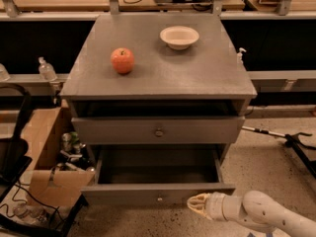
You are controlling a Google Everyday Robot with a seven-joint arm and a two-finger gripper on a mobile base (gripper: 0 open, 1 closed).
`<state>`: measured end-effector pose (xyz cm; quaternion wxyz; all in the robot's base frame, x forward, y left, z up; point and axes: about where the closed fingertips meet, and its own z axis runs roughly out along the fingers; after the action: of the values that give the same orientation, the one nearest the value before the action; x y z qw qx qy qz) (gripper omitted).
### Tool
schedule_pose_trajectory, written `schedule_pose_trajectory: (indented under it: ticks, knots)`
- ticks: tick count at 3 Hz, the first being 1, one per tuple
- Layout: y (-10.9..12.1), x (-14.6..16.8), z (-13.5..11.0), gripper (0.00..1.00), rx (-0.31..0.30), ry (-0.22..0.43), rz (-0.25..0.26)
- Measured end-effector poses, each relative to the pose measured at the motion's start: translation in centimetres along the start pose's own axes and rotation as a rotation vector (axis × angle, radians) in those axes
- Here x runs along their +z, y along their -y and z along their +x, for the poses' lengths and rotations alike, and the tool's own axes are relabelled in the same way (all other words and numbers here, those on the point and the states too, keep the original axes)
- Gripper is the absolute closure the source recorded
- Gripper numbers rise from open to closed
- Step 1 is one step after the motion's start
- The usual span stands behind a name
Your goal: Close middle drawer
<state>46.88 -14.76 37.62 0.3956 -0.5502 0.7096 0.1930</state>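
I have the gripper point(196, 205) at the lower right of the frame, just in front of the pulled-out middle drawer point(123, 194) at lower centre, seemingly placed to push it in, though I cannot tell how wide it is.

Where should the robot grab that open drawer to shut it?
Probably the small round knob at the centre of the low front panel of the middle drawer, coming straight from the front. The drawer sticks out forward, and the knob is the only part that juts out. The gripper is beside it, on the right.
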Motion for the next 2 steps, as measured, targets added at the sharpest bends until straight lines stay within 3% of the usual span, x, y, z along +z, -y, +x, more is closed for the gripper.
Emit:
schedule_pose_trajectory:
  ticks: [2]
  knots:
    - [2.73, 1.81, -1.16, 1.0, -0.022, 0.013, 0.002]
